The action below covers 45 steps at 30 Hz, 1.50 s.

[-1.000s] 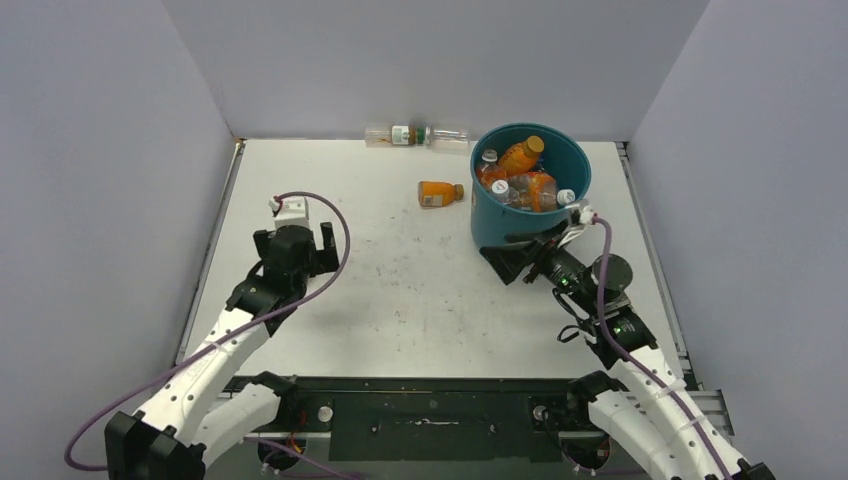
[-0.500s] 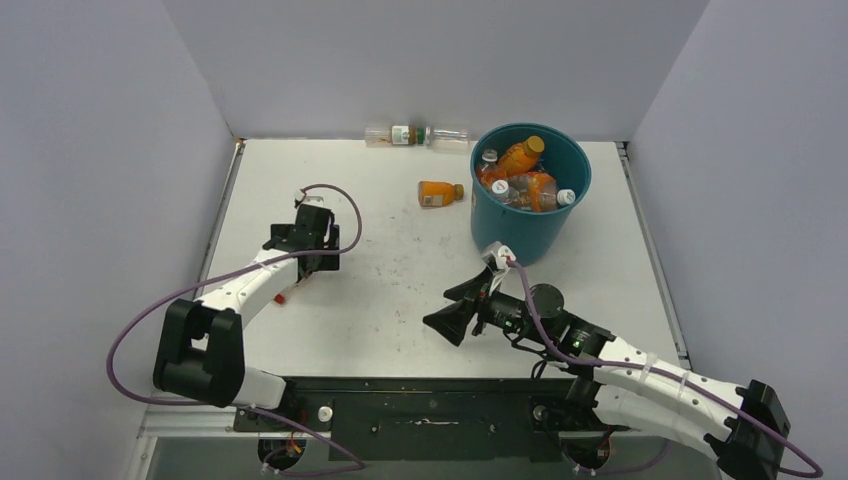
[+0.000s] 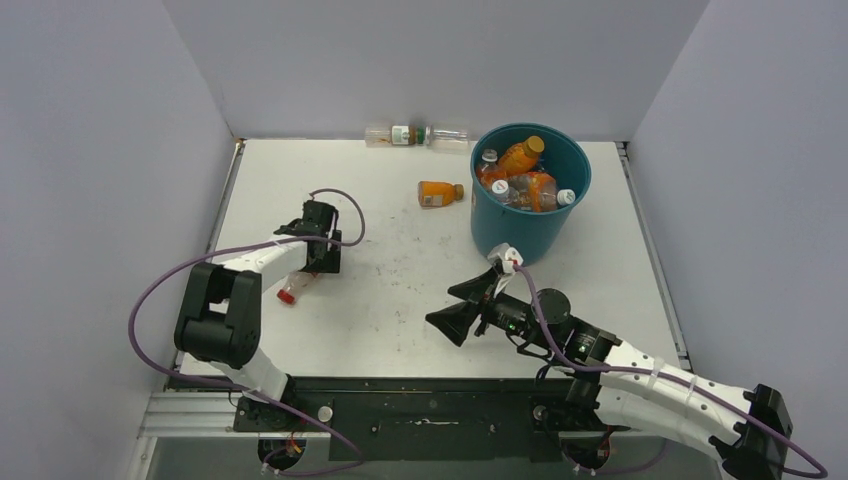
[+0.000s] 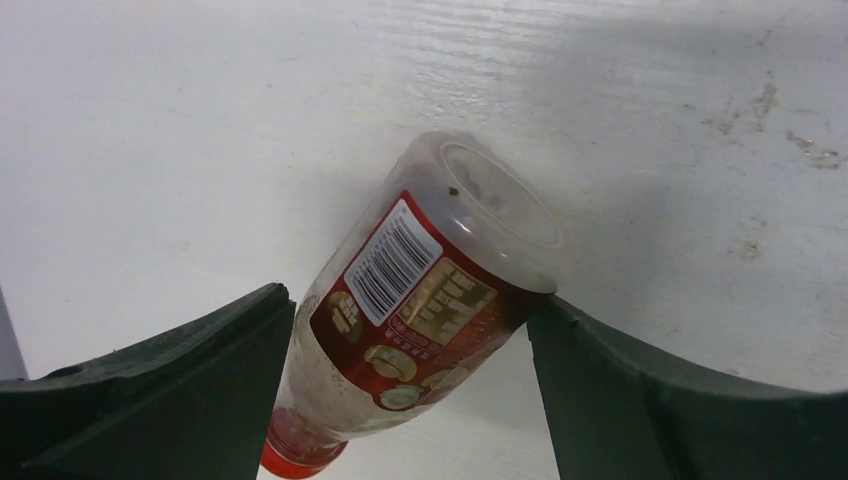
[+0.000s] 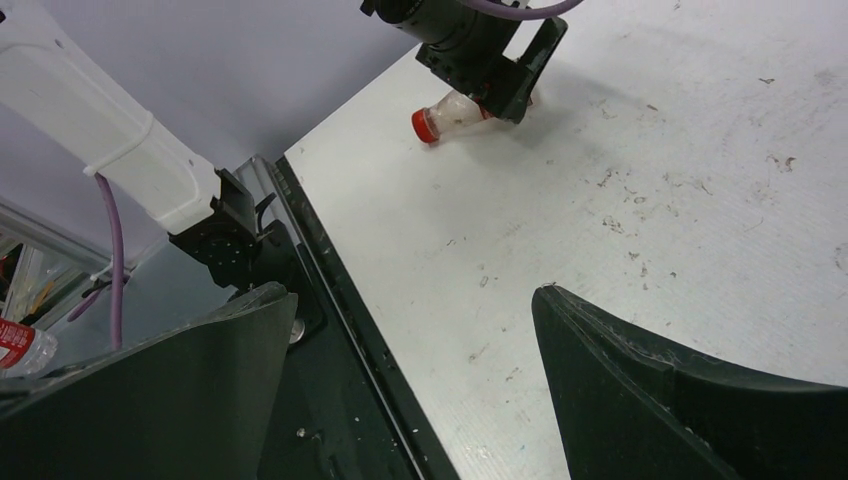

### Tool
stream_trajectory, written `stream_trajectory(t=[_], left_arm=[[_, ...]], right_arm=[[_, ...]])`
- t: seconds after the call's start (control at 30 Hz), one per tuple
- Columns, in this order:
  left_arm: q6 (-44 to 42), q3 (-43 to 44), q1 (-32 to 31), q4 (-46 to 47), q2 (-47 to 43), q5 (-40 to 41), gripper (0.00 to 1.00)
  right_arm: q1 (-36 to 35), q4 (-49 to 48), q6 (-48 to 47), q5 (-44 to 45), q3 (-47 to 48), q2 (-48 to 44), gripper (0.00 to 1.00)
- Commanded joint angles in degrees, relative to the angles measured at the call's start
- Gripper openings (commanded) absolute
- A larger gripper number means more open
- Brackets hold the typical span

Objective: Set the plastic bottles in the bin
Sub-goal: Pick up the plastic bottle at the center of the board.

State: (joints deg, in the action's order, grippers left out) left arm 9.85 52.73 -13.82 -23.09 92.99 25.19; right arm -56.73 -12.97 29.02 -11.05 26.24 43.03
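A clear bottle with a red label and red cap [image 4: 430, 290] lies on its side on the table, at the left in the top view [image 3: 292, 289]. My left gripper [image 4: 410, 305] is open, one finger on each side of this bottle's body [image 3: 318, 268]. My right gripper [image 3: 455, 310] is open and empty above the table's front middle. The teal bin [image 3: 520, 235] stands at the back right with several bottles inside, one of them orange [image 3: 520, 157]. An orange bottle [image 3: 440, 193] lies left of the bin. Two clear bottles [image 3: 400, 134] lie against the back wall.
In the right wrist view the left gripper [image 5: 500, 100] sits over the red-capped bottle [image 5: 450, 115], and the table's dark front rail [image 5: 340, 280] runs below my right gripper [image 5: 410, 290]. Grey walls close off the left, back and right sides.
My right gripper left the bin's side and swung down-left to the front middle. My left gripper came down over the red-capped bottle.
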Motion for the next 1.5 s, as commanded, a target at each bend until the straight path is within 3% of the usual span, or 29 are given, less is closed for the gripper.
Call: stream_trajectory(t=[0.0,0.1,0.33,0.43,0.57,0.7,0.87,1.0,1.07,1.23,1.47], left_arm=[[0.72,1.74,0.2,1.01,0.94,-5.89,0.81],[1.2,0.97,0.2,1.53,0.64,-7.96,0.73],[3.51,-0.23,0.13,2.28,-3.5,-12.07,0.34],[5.3,0.22,-0.71,1.17,-10.36,-14.49,0.22],[11.5,-3.07,-1.07,7.86,-28.57,-24.51,0.16],[26.48,-11.0,-1.38,27.52,-42.38,-37.45,0.1],[49.11,-22.3,-1.79,55.15,-47.25,-44.13,0.03],[61.64,-27.62,-4.37,68.75,-46.95,-44.34,0.0],[62.32,-27.98,-6.81,70.06,-47.66,-43.47,0.0],[58.69,-26.0,-11.76,63.25,-51.21,-41.93,0.0],[58.2,-26.71,-12.43,60.34,-55.58,-41.31,0.0]], right_arm=[[-0.61,-0.92,-1.27,2.44,1.2,-2.25,0.91],[-0.66,-1.0,-1.07,2.6,1.21,-2.12,0.91],[-0.75,-2.33,1.32,3.78,0.36,-0.68,0.91],[-0.64,-7.09,5.4,6.79,-3.01,-0.54,0.9],[-0.39,-8.69,4.46,6.99,-2.77,1.7,0.9],[-4.66,-7.62,0.73,9.54,2.3,6.89,0.9],[-14.49,-12.92,-5.75,22.93,6.95,12.69,0.9],[-17.68,-19.97,-8.57,27.55,8.93,17.26,0.9],[-17.86,-21.56,-9.06,29.96,10.34,19.38,0.9],[-17.88,-20.28,-10.89,32.06,15.56,24.85,0.9],[-17.89,-18.32,-11.13,33.75,17.07,26.03,0.92]])
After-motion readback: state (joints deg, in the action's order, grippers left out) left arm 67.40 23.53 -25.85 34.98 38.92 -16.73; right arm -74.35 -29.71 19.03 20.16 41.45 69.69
